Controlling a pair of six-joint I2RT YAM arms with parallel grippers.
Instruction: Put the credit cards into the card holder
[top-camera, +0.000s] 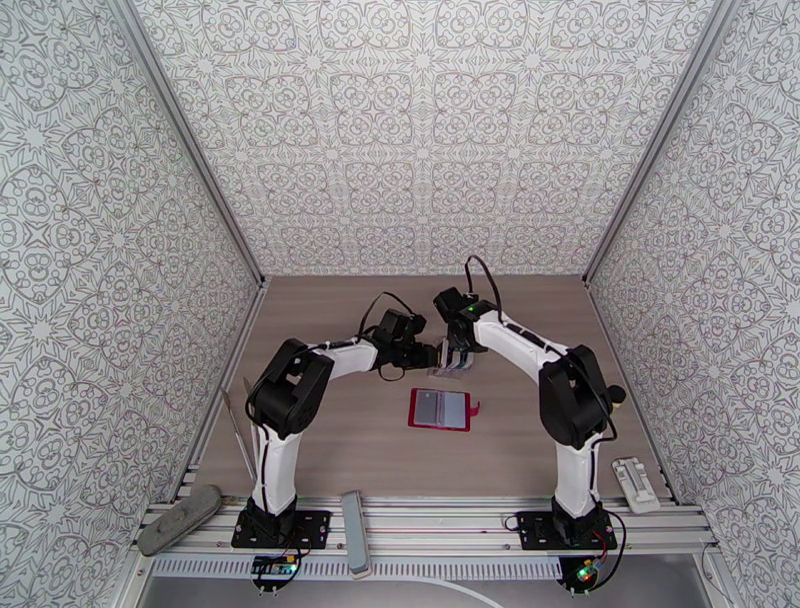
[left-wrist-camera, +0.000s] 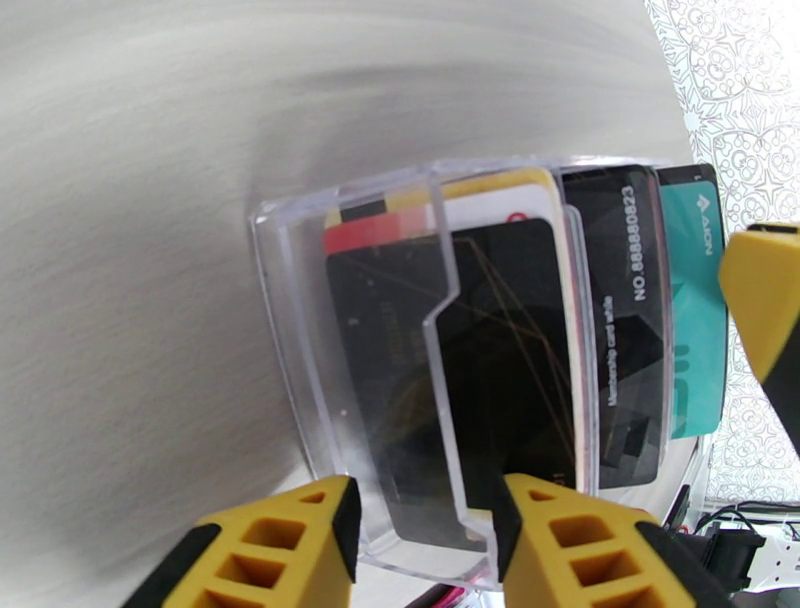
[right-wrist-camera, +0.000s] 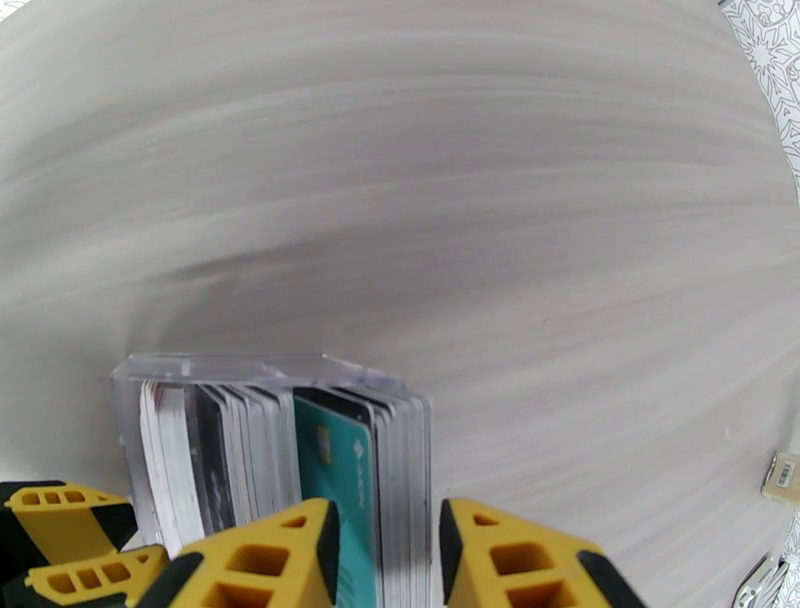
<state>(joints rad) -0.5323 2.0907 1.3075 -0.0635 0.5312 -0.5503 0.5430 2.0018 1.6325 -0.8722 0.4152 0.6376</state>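
Observation:
The card holder (top-camera: 440, 408), a red wallet, lies open on the table in front of both grippers. Behind it stands a clear plastic box (top-camera: 455, 364) packed with upright credit cards (left-wrist-camera: 630, 330), black, teal, red and pale ones. My left gripper (left-wrist-camera: 425, 545) is open at the left end of the clear box (left-wrist-camera: 300, 330); from above the left gripper (top-camera: 438, 356) reaches in from the left. My right gripper (right-wrist-camera: 385, 560) hangs over the box (right-wrist-camera: 250, 368), open, its fingers astride the teal card (right-wrist-camera: 345, 480) and several pale ones beside it. From above it (top-camera: 464, 350) comes from the right.
A grey bar (top-camera: 353, 530) and a grey oblong object (top-camera: 180, 518) rest on the front rail. A white device (top-camera: 635, 483) lies at the front right. A thin rod (top-camera: 238, 425) lies along the left wall. Patterned walls close three sides.

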